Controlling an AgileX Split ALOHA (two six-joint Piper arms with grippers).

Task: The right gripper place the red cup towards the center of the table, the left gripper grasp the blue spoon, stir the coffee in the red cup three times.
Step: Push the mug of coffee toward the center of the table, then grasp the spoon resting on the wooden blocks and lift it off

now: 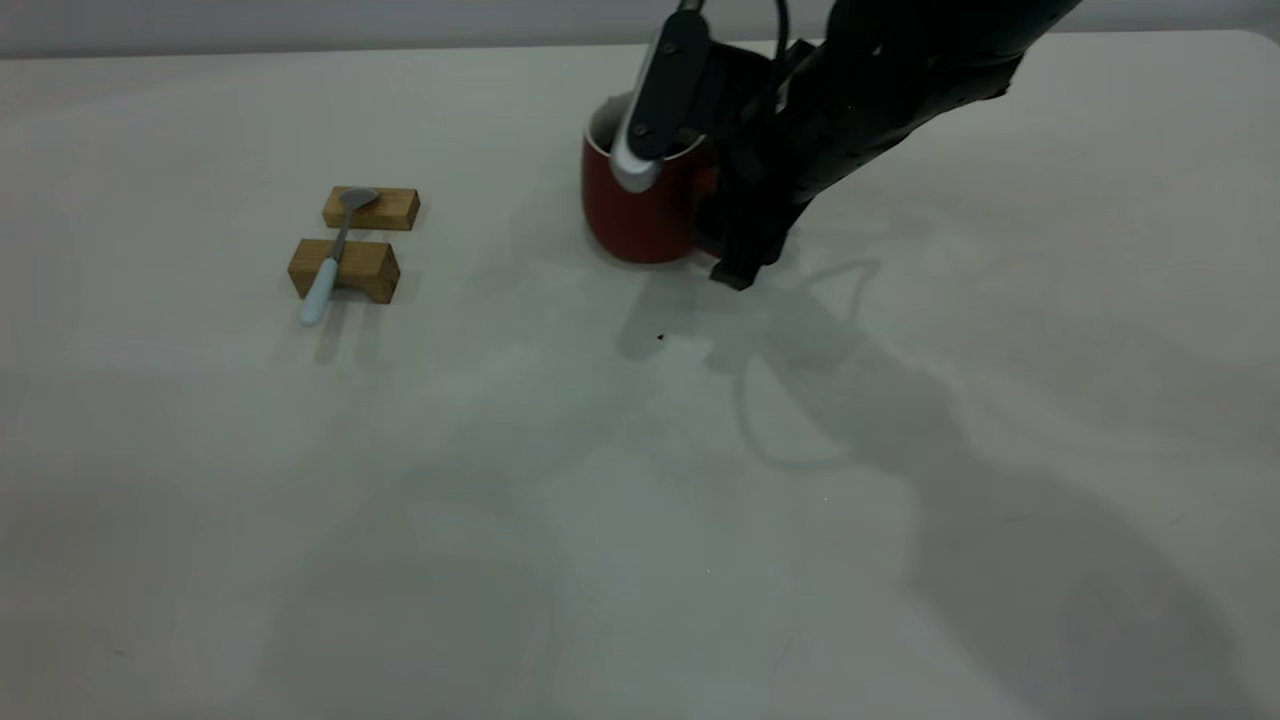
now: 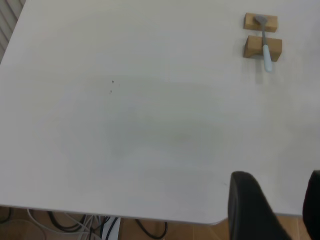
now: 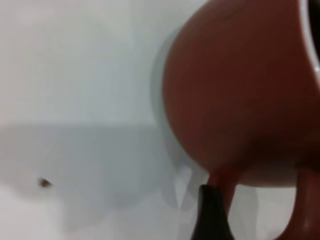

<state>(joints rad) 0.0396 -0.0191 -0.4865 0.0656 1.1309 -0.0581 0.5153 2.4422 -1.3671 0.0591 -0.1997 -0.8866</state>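
The red cup stands far back at the table's middle; its white rim is partly covered by my right arm's wrist. My right gripper is at the cup's handle on the cup's right side. One black finger lies against the handle's root and the other is out of view; the grip looks shut on the handle. The coffee is hidden. The blue spoon lies across two wooden blocks at the left. My left gripper hangs open near a table edge, far from the spoon.
Two brown wooden blocks hold the spoon off the tabletop. A small dark speck lies in front of the cup. Cables and a wooden floor show past the table edge below my left gripper.
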